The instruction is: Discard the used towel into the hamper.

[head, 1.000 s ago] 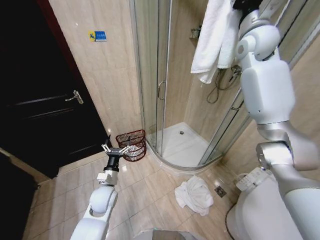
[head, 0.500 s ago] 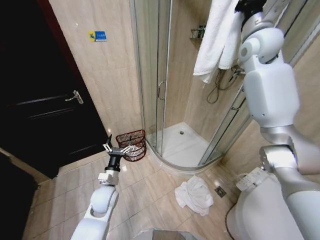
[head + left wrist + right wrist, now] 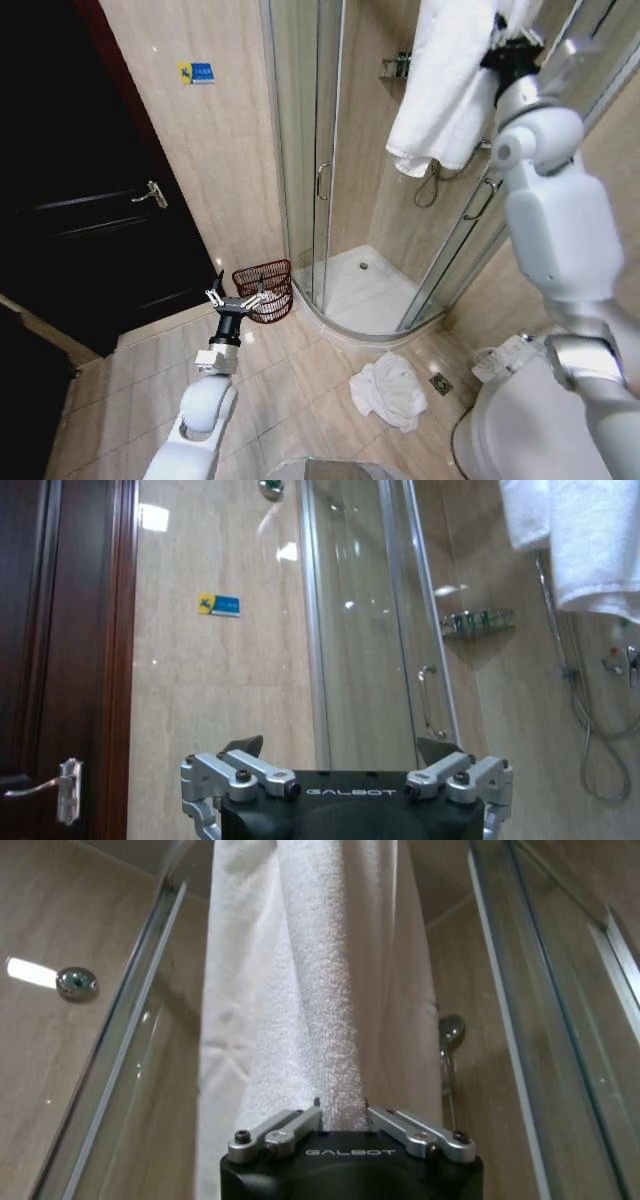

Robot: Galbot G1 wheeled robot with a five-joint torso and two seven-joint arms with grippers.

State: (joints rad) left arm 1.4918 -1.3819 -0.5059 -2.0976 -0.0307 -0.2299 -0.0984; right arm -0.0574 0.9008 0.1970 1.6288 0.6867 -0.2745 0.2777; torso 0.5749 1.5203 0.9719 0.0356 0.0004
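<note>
Two grippers are in view. The right gripper (image 3: 343,1119), raised high by the glass shower enclosure (image 3: 330,170), pinches a fold of the hanging white terry towel (image 3: 445,90). The left gripper (image 3: 237,297), fingers spread and empty, hovers low before the small round reddish-brown wire hamper (image 3: 266,290), which stands on the beige tiled floor (image 3: 300,390) beside the enclosure. A crumpled white cloth (image 3: 390,390) lies on the floor.
</note>
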